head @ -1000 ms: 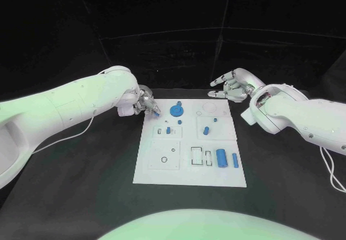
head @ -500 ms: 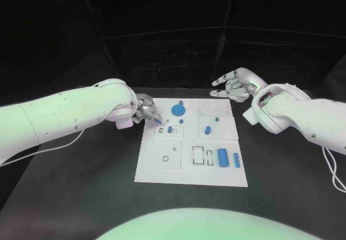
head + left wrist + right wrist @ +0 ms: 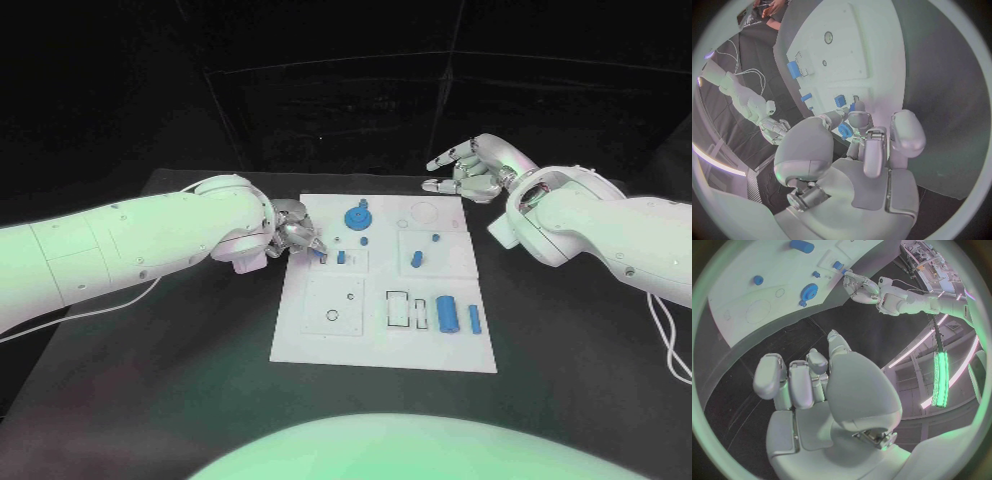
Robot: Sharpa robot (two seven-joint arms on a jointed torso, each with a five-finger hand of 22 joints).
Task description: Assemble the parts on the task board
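Now the left hand [image 3: 296, 238], pinching a small blue part [image 3: 845, 131] in its fingertips, is moving in over the task board [image 3: 332, 345] from its left edge toward the small square recess with a blue peg [image 3: 340, 257]; insertion looks next. Meanwhile the right hand [image 3: 469, 170] is hovering empty, fingers spread, off the board's far right corner above the worktop [image 3: 173, 350], while the blue gear [image 3: 355, 217] and cylinder [image 3: 447, 314] are sitting clear of the path.

The left robot hand [image 3: 293, 237] only partly hides the blue part [image 3: 845, 131] its fingertips pinch
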